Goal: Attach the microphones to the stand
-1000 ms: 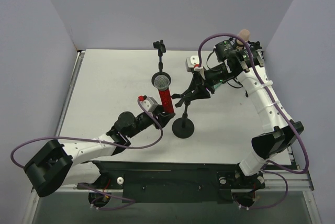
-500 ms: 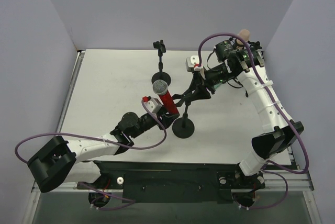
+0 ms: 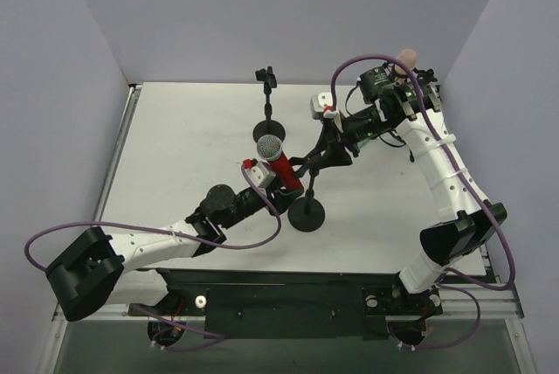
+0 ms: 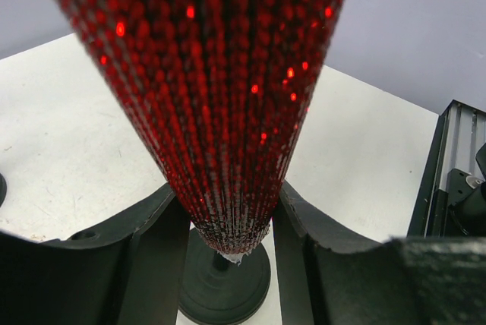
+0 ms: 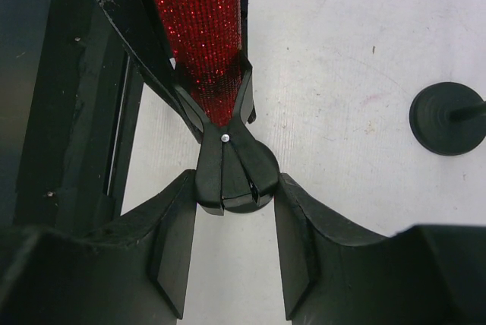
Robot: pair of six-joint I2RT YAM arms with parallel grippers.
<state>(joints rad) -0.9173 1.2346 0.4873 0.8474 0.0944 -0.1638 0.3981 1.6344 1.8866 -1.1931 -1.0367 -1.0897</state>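
Reaching in from the near left corner of the worktop (image 3: 175,147), the left arm is holding the glittery red microphone (image 4: 220,74). The left gripper (image 4: 228,211) is clamping narrowly around the microphone's tapered lower body, with the silver mesh head pointing up. Directly beneath it, close to the middle of the near edge, the stand's round black base (image 3: 307,214) is sitting on the worktop.

Just beyond, the right arm is curving in from the near right corner. The right gripper (image 5: 230,188) is pressing narrowly on both sides of the stand's clip (image 5: 228,159). The microphone's bottom end is resting between the clip's two prongs.

Judging from this, the microphone is only shallowly seated. If either gripper is letting go too soon, it could be slipping out and falling. Pushing sideways could be tipping the stand on its small base. The two grippers are working very near each other, so a collision is possible.

Further back, a second stand (image 3: 267,125) is standing unloaded near the middle of the far edge. The peach-pink microphone (image 3: 404,57) is showing at the far right corner, behind the right arm. Bare surface is lying open toward the left edge, while walls are closing in the left, far and right sides.
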